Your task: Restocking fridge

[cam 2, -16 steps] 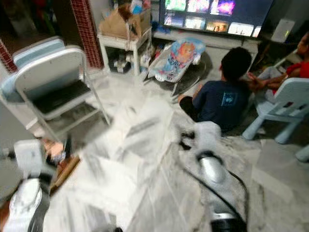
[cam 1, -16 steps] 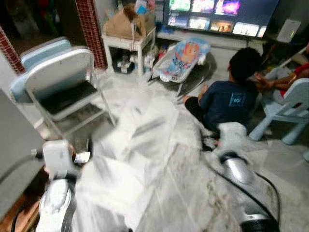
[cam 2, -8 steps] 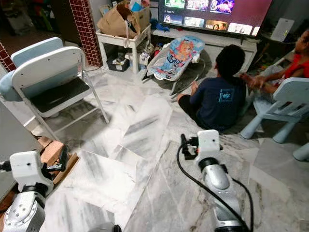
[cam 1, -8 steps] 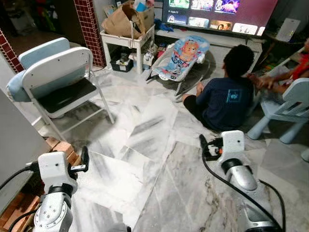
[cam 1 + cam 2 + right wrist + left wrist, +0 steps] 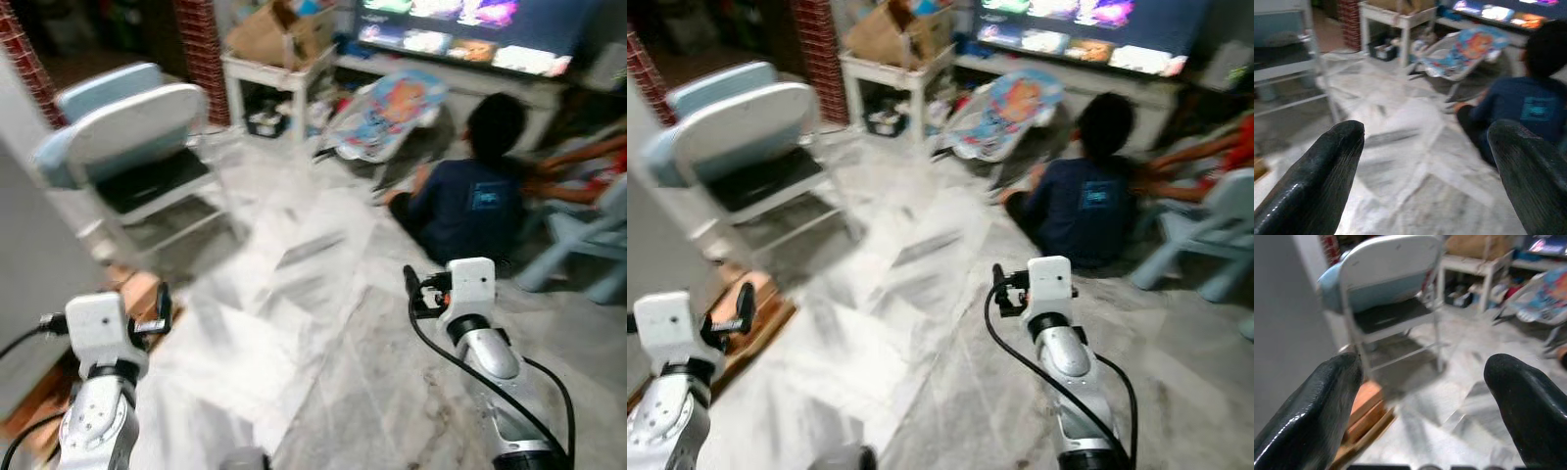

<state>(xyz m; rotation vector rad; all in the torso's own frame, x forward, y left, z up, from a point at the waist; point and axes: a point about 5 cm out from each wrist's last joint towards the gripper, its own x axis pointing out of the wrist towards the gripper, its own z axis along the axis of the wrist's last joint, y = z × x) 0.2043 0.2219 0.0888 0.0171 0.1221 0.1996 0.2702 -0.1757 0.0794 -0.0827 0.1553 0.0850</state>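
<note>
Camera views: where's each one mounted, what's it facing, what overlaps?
Left eye, right eye: head stereo, looking down over the marble floor at a seated person; both arms show.
Left wrist: along the open left gripper toward the folding chair.
Right wrist: along the open right gripper toward the baby bouncer and person.
Shared: chair, bouncer, white side table.

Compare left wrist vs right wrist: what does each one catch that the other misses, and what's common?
Left wrist: the folding chair's full backrest and dark seat, the grey wall beside it, and wooden boards on the floor.

Right wrist: a person in a dark blue shirt sitting on the floor, and a long stretch of the lit TV screen.

Both: the marble floor, the white side table, the baby bouncer, and each end effector's own fingers spread wide with nothing between them.
</note>
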